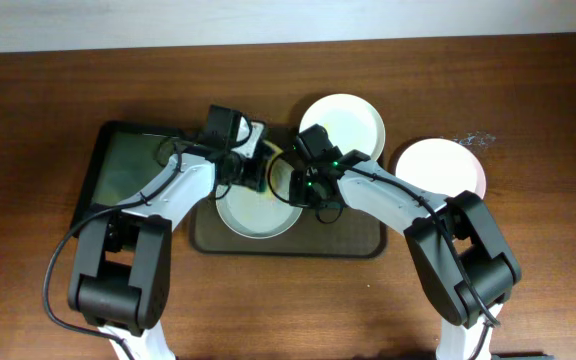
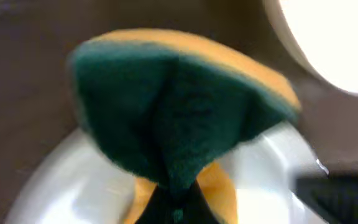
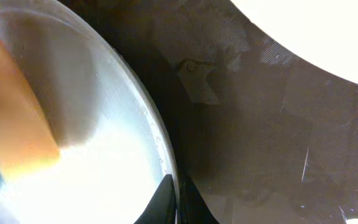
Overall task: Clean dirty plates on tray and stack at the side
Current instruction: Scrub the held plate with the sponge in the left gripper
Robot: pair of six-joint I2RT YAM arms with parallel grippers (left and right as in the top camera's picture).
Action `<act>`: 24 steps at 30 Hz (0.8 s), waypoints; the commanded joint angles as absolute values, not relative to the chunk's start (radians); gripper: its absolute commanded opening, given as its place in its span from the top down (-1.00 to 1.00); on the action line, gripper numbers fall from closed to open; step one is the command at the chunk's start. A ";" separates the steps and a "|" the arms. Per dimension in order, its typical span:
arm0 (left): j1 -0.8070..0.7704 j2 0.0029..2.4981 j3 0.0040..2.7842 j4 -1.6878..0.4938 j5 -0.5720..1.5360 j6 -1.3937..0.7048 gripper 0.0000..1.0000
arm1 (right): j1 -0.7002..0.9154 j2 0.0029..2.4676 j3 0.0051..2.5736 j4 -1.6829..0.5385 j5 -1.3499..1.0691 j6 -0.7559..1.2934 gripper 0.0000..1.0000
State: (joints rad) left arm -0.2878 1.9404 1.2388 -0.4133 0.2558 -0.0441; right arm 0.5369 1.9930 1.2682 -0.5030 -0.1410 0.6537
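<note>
Grey-blue plate [image 1: 258, 215] sits on the left half of the brown tray [image 1: 358, 240], round and shallow, with a glossy inside that has a faint yellowish tint from overhead. Right wrist view shows it as pale grey with strong glare near the rim. Right gripper [image 3: 174, 200] is clamped on that plate's right rim, one finger inside and one outside. Left gripper [image 1: 253, 165] is clenched on a sponge [image 2: 179, 106], green scrub side out and yellow foam showing at the edge. The sponge is folded at the pinch and sits over the far side of the same plate; can't tell if it touches. Cream plate [image 1: 348, 122] is at the tray's far edge, has yellow smears, can't tell whether it overlaps the rim. White plate [image 1: 438, 168] is on the wooden table [image 1: 528, 80] just right of the tray, apart from the other two, nothing stacked. Tray floor is dark with fine scratches in the right wrist view. Black tray [image 1: 118, 170] sits left of the brown one, with a shiny greenish surface
</note>
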 commanded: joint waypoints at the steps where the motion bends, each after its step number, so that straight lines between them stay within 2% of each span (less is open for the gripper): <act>1: -0.281 1.950 1.245 -0.368 -0.076 -0.139 1.00 | 0.535 2.019 1.268 -0.512 -0.131 0.650 0.92; 4: -0.281 1.958 1.245 -0.419 -0.155 -0.149 1.00 | 0.535 2.019 1.268 -0.512 -0.131 0.650 0.92; 7: -0.281 1.958 1.245 -0.617 0.039 -0.102 1.00 | 0.534 2.019 1.268 -0.512 -0.131 0.650 0.92; 11: -0.281 1.958 1.245 -0.812 0.405 0.202 1.00 | 0.534 2.019 1.268 -0.511 -0.131 0.650 0.92; 18: -0.281 1.958 1.245 -0.876 0.590 0.263 1.00 | 0.534 2.019 1.268 -0.512 -0.131 0.650 0.92; 21: -0.276 1.958 1.245 -0.806 0.522 0.208 1.00 | 0.534 2.019 1.268 -0.511 -0.131 0.650 0.92; 24: -0.272 1.958 1.245 -0.609 0.238 -0.080 1.00 | 0.534 2.019 1.268 -0.512 -0.131 0.650 0.92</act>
